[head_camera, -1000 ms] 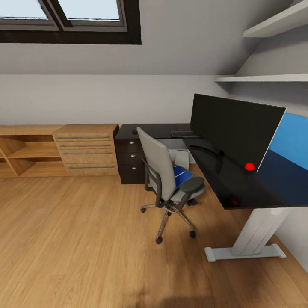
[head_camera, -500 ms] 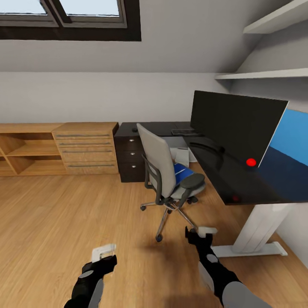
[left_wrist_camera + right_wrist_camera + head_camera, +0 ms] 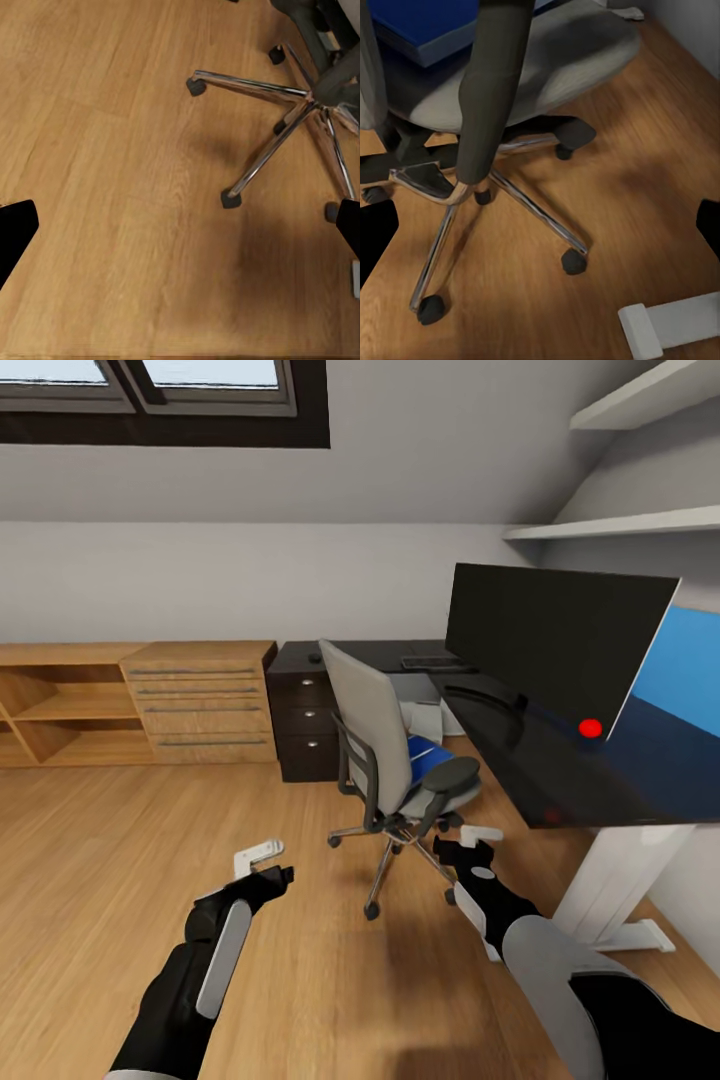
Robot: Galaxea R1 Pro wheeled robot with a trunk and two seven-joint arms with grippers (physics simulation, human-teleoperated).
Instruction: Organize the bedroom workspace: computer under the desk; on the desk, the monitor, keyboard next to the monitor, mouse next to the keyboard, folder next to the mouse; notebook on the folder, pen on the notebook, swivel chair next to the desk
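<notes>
L claw (image 3: 262,861) hangs over bare wood floor (image 3: 130,880), fingers apart, gripping nothing; its wrist view looks down on the chrome star base (image 3: 300,120) of the swivel chair (image 3: 385,755). R claw (image 3: 470,847) hovers just beside the chair's caster legs, near the table's white foot (image 3: 625,938), jaws also spread wide and empty. The chair sits close to the table (image 3: 560,770), seat facing the inner corner, w/ the blue folder (image 3: 428,757) lying flat on the seat; in the R wrist view the folder (image 3: 427,22) sits past the dark armrest (image 3: 491,90). Monitor (image 3: 555,645) stands on the table near the front edge. A dark flat shape toward the back edge, prob. the keyboard (image 3: 430,661), and a small dark blob over the drawer unit (image 3: 307,725), maybe the mouse (image 3: 315,657); both too small to be sure. A pale box under the table looks like the computer (image 3: 425,705). Judgement: folder is thick, stiff and box-like but will slide on the padded seat; best pinch an overhanging edge near a corner, approaching past the armrest. Chair rolls easily on casters, so a bump will shift it.
</notes>
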